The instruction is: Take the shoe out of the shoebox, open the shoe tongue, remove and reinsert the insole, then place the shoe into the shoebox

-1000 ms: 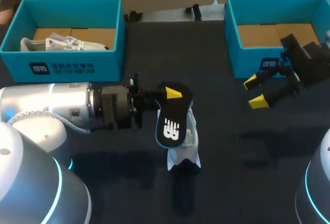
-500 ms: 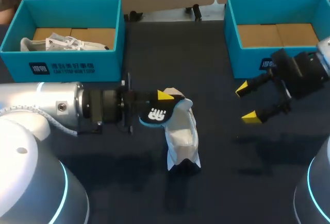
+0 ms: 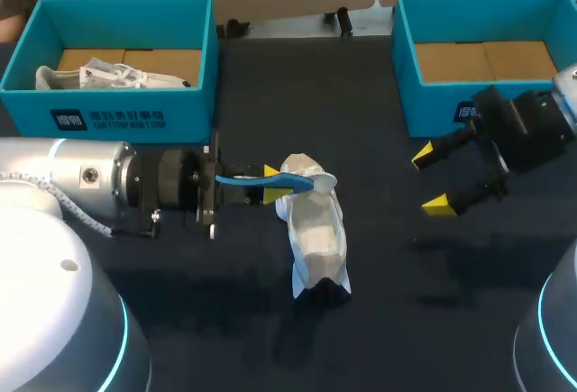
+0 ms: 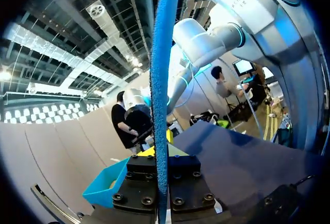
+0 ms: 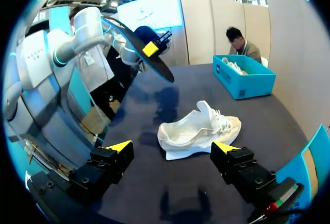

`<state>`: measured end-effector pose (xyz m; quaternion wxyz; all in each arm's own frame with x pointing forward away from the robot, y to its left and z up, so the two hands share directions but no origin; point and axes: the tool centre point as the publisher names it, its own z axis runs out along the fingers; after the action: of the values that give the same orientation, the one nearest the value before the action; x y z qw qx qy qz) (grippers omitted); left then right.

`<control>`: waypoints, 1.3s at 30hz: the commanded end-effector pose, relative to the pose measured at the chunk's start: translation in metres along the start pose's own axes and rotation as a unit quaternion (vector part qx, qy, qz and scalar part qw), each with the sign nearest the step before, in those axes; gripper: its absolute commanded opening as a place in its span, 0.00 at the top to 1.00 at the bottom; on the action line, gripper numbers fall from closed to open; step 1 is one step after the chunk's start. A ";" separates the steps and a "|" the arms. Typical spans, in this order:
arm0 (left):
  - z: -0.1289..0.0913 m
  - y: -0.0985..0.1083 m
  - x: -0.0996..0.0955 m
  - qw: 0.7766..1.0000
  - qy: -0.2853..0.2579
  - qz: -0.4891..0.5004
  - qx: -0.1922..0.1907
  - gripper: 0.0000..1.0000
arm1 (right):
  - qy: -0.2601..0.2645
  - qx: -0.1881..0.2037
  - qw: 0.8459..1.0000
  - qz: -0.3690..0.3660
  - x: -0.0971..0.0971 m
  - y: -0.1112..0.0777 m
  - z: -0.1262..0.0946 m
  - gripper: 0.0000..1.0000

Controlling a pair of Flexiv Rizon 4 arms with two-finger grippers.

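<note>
Above the shoe, the insole was clamped edge-on in the left gripper. The right gripper was held open, well apart.

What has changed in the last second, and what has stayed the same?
The left gripper, shut on the insole, rolled its wrist: the insole turned from showing its dark top face to edge-on, near the shoe. The open right gripper moved from the right shoebox toward the middle, then stopped. The shoe, that shoebox and the left shoebox stayed put.
</note>
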<state>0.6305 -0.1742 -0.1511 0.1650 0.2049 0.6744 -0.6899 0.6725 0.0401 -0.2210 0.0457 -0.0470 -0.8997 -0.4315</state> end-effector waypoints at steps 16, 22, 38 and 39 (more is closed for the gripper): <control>0.004 0.010 0.035 0.996 -0.014 -0.080 0.034 1.00 | -0.043 0.079 0.993 -0.081 -0.018 -0.022 0.050 0.00; 0.010 0.026 0.042 0.995 -0.020 -0.086 0.042 1.00 | -0.038 0.083 0.991 -0.096 -0.025 -0.028 0.062 0.00; 0.014 0.061 0.048 0.994 -0.034 -0.090 0.050 1.00 | -0.021 0.079 0.992 -0.101 -0.028 -0.040 0.075 0.00; 0.014 0.062 0.048 0.994 -0.036 -0.089 0.050 1.00 | -0.021 0.079 0.992 -0.101 -0.029 -0.041 0.076 0.00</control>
<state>0.6149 -0.1826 -0.2232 0.1164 0.1261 0.6529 -0.7378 0.6898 0.0698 -0.2988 -0.0140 0.0382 -0.9323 -0.3595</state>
